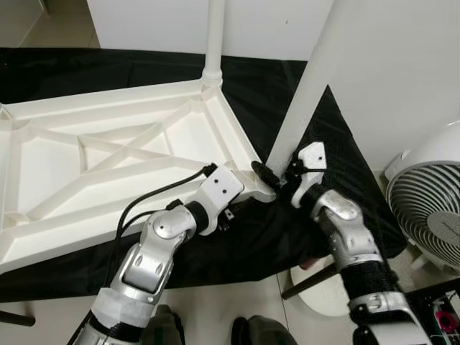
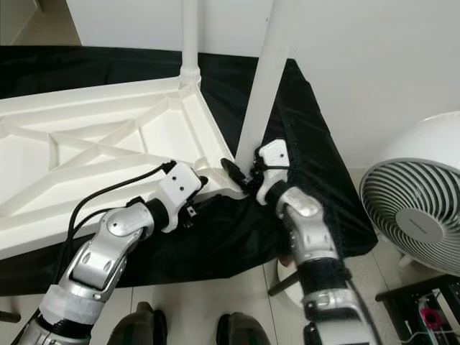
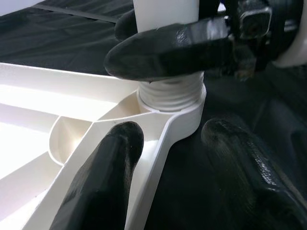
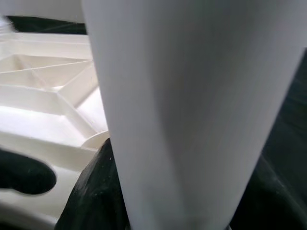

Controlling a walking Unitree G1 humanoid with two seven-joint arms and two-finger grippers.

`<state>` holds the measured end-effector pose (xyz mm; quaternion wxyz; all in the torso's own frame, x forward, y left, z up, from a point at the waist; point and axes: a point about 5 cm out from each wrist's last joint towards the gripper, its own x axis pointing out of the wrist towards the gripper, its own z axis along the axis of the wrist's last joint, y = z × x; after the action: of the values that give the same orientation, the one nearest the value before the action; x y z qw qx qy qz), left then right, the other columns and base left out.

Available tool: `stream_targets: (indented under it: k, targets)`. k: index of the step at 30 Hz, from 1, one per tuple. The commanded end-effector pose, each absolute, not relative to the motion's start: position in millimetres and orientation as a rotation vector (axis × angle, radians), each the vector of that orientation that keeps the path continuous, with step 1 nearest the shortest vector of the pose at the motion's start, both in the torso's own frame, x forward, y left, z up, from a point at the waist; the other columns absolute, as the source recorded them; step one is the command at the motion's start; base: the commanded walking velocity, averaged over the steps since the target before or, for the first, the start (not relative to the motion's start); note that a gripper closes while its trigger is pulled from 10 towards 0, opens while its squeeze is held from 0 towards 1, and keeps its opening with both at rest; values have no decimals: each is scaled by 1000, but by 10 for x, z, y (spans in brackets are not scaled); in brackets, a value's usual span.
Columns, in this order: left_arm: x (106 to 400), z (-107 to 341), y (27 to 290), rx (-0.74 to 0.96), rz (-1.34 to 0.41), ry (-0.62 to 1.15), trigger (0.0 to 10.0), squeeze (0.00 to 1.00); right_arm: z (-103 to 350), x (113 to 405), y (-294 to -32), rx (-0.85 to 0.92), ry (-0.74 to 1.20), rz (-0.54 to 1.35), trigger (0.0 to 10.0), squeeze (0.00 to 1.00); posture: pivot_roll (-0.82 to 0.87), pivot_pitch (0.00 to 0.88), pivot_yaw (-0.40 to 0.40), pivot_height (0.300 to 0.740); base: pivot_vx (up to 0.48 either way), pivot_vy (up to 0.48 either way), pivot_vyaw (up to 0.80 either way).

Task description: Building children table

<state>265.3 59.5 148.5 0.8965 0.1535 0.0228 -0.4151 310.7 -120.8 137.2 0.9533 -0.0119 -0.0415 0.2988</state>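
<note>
Lay upside down on a black cloth sheet (image 1: 86, 72) over a table: a white ribbed plastic tabletop (image 1: 108, 158), underside up, one white tubular plastic leg (image 1: 213, 36) already upright in the far corner socket. Stood tilted in the near right corner socket (image 3: 175, 103), threaded collar partly showing: a second white plastic leg (image 1: 309, 79).

Clamped around the base of that second leg, just above the socket: the right gripper (image 1: 277, 178), one black fingertip (image 3: 168, 50) pressed across the thread. Set with fingers (image 3: 103, 182) apart, astride the near right corner rim of the tabletop, closed on nothing: the left gripper (image 3: 163, 158), seemingly steadying the slab.

Judged light, hollow and stiff, smooth enough to slip under a twisting grip; best taken low on the leg near the collar, with the corner held down against turning. Risked cross-threading while the leg leaned.

Stood near on the right: a round white electric fan (image 2: 417, 208), well apart from the leg but within the sweep of the right elbow. Lay below the right arm: a white disc base (image 1: 323, 291) on the tiled floor.
</note>
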Motion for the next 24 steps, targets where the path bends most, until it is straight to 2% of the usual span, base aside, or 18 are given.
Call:
stream_targets:
  k: [1, 2, 3, 5, 8, 10, 16, 24]
  targets:
    - [2651, 1467, 585, 314, -842, 43, 10000, 0, 1284, 3080, -1179, -34, -28, 566, 10000, 0, 16, 35, -60, 740, 0, 0, 0]
    - [2651, 1466, 583, 314, -843, 43, 10000, 0, 1263, 3079, -1198, -8, 4, 455, 10000, 0, 15, 34, -59, 740, 0, 0, 0]
    - [2651, 1466, 583, 314, -843, 43, 10000, 0, 1263, 3079, -1198, -8, 4, 455, 10000, 0, 15, 34, -59, 740, 0, 0, 0]
    - [2650, 1465, 579, 313, -846, 43, 10000, 0, 1226, 3059, -1237, 10, 51, 291, 10000, 0, 10, 30, -57, 740, 0, 0, 0]
    - [2649, 1464, 578, 313, -847, 42, 10000, 0, 1217, 3043, -1249, 4, 64, 240, 10000, 0, 10, 30, -57, 740, 0, 0, 0]
    - [2647, 1460, 572, 314, -854, 43, 10000, 0, 1237, 2975, -1216, -3, 57, 139, 10000, 0, 6, 25, -57, 740, 0, 0, 0]
    - [2652, 1459, 566, 314, -860, 42, 10000, 0, 1305, 2946, -1268, 0, 31, 37, 10000, 0, 1, 17, -59, 740, 0, 0, 0]
    - [2663, 1468, 570, 313, -856, 36, 10000, 0, 1328, 2970, -1277, 38, 49, 9, 10000, 0, 3, 5, -64, 740, 0, 0, 0]
